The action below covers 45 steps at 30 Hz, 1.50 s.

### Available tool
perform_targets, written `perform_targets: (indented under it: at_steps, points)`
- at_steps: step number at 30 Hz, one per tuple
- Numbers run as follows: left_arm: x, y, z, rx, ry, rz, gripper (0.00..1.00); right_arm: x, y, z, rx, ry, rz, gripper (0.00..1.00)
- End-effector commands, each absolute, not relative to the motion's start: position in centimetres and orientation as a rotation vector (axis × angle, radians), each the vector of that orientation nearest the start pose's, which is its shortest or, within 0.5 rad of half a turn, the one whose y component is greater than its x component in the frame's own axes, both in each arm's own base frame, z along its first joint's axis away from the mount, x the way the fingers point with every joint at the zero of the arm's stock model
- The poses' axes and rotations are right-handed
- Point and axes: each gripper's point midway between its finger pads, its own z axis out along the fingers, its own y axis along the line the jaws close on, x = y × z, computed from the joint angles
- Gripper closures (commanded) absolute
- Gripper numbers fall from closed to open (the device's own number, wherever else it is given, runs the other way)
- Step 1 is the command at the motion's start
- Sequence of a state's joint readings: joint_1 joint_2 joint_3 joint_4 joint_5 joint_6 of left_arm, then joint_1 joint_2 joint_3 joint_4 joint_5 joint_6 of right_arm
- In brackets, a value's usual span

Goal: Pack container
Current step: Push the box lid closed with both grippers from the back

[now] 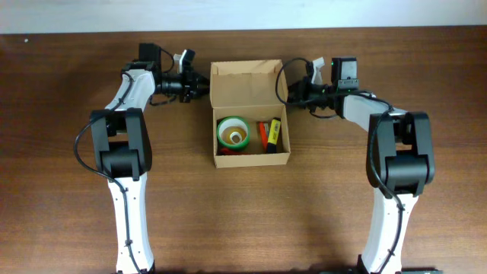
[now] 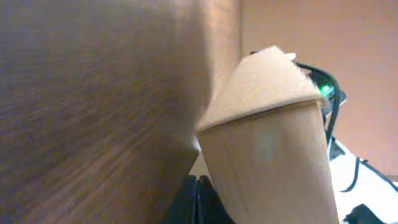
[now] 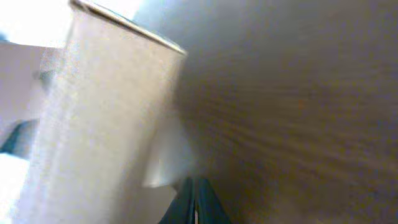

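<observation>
The light, bendy cardboard container (image 1: 252,160) sits on the table (image 1: 68,228) in the upper middle of the frame, and the left end effector (image 1: 201,86) and right end effector (image 1: 292,93), both pinched closed and empty, sit beside its open flap (image 1: 243,90), probably the best spot to push gently.

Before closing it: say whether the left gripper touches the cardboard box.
Cannot tell. Overhead, the left gripper sits by the cardboard box flap; no view shows contact or gap plainly.

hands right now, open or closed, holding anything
left hand: closed, nothing visibly held, beside the container
right hand: closed, nothing visibly held, beside the container
</observation>
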State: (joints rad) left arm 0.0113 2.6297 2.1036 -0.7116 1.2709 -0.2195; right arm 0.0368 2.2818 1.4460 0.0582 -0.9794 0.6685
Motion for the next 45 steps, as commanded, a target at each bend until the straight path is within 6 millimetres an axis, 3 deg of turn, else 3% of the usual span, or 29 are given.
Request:
perform_targets:
  at_steps: [1, 7, 13, 18, 24, 32, 38, 42, 45]
  points:
    - [53.6, -16.4, 5.7, -0.032, 2.368, -1.913, 0.98, 51.6, 17.1, 7.8, 0.207, 2.288, 1.681, 0.96]
    - [54.0, -16.7, 7.5, 0.043, 2.268, -1.994, 0.98, 52.2, 17.7, 11.1, 0.113, 2.166, 1.781, 0.96]
    - [53.7, -16.7, 7.7, 0.012, 2.276, -2.035, 0.98, 51.5, 18.0, 12.0, 0.040, 2.143, 1.834, 0.96]
    - [53.1, -17.0, 9.4, 0.109, 2.200, -2.087, 0.98, 51.1, 18.2, 12.7, -0.005, 2.130, 1.855, 0.96]
    - [53.0, -17.1, 15.0, 0.311, 2.087, -1.982, 0.98, 50.8, 18.8, 16.2, -0.129, 2.055, 1.833, 0.96]
    - [51.6, -17.6, 20.0, 0.412, 2.038, -1.920, 0.98, 48.4, 20.5, 22.1, -0.408, 1.914, 1.821, 0.96]
    - [49.3, -17.9, 20.1, 0.432, 2.190, -1.716, 0.98, 47.4, 20.7, 24.8, -0.484, 1.867, 1.805, 0.96]
    - [47.3, -17.7, 19.3, 0.479, 2.277, -1.642, 0.98, 46.9, 20.7, 25.0, -0.513, 1.865, 1.819, 0.96]
    - [46.0, -17.8, 18.9, 0.509, 2.306, -1.643, 0.98, 45.4, 20.8, 25.0, -0.612, 1.861, 1.865, 0.96]
